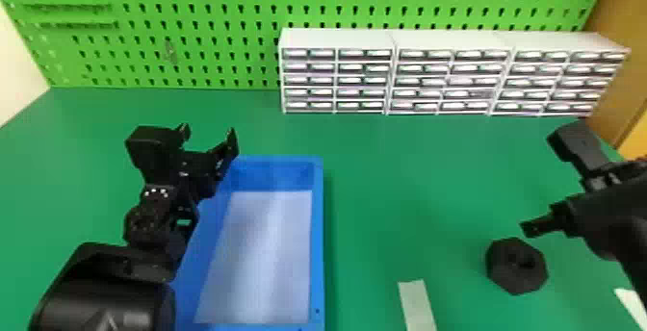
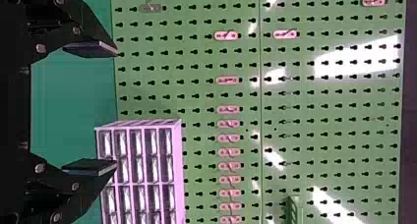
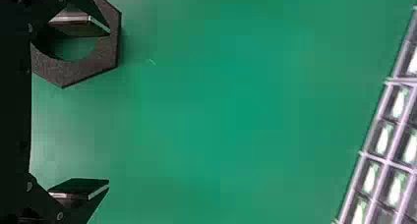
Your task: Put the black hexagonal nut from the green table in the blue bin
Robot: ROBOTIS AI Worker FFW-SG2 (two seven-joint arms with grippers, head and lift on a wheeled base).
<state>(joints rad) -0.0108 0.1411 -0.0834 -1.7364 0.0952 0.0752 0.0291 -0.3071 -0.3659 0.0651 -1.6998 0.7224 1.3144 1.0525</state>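
Left arm [image 1: 106,301], black, occupies the lower left of the frame, nearest the camera, and extends upward to the left gripper [image 1: 208,135] at left of centre. Gripper state: fingers spread wide, with an empty gap between them. The arm overlaps the left side of the blue bin [image 1: 318,238] in the picture. Bin position: lower centre-left of the frame, on the green table [image 1: 385,185]; its floor appears pale, with nothing lying on the visible part.

Pegboard [image 1: 202,12], green, spans the top of the frame behind the table. White drawer cabinets [image 1: 337,39] stand in a row at the upper right, in front of it. One pale strip [image 1: 418,306] lies at the bottom edge, between the bin and the nut.

Black hexagonal nut [image 1: 517,279]: located at the lower right of the frame, flat on the table, its hole facing up — well apart from the bin. Right gripper [image 1: 540,185] is at the right of the frame, near the nut. State: fingers wide apart, holding nothing — in the right wrist view, one finger overlaps the nut's ring; but the gripper is above the nut, not touching it.
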